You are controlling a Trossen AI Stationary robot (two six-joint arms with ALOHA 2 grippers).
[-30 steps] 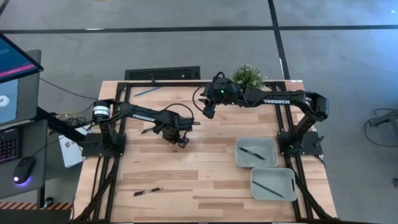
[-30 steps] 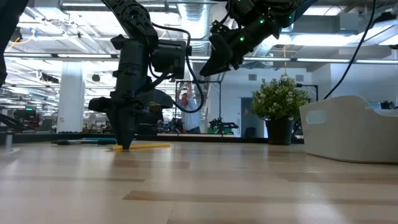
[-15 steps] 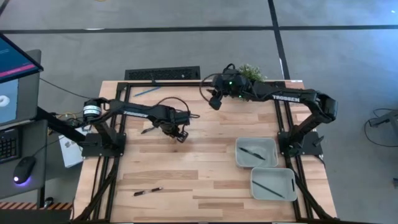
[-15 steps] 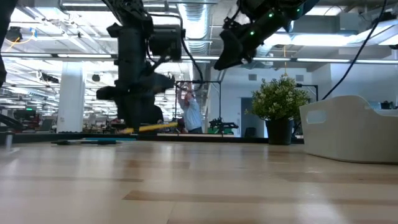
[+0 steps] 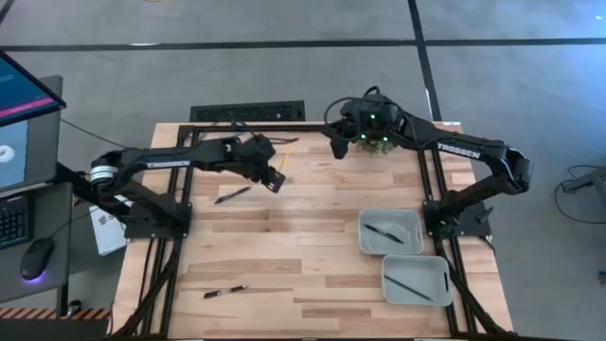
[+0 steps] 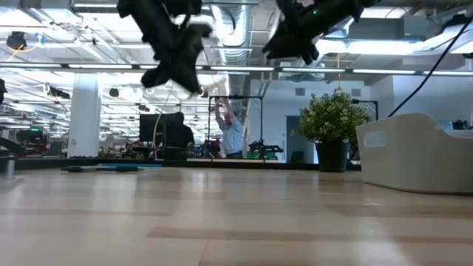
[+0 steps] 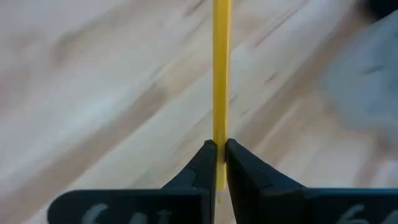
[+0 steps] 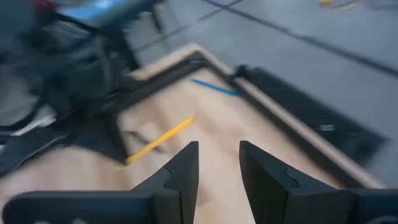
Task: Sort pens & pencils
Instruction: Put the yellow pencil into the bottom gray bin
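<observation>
From above, the wooden table [image 5: 284,275] stood on a grey floor, with two grey bins at its right — the nearer-centre bin [image 5: 389,232] and the outer bin [image 5: 415,278] each held one dark pen. Two more pens lay loose: one [image 5: 232,194] just below the left arm, another [image 5: 224,292] near the front edge. The blue pencil [image 5: 220,140] lay at the far left rim. The left gripper [image 5: 273,178] reached out over the table's far half; the right gripper [image 5: 337,147] hung by the potted plant [image 5: 379,142].

The low view alone showed both arms raised well clear of the tabletop.

The left wrist view showed what the overhead hid — the fingers [image 7: 202,168] clamped on the yellow pencil [image 7: 221,74].

The right wrist view showed its fingers [image 8: 180,174] parted around nothing.
</observation>
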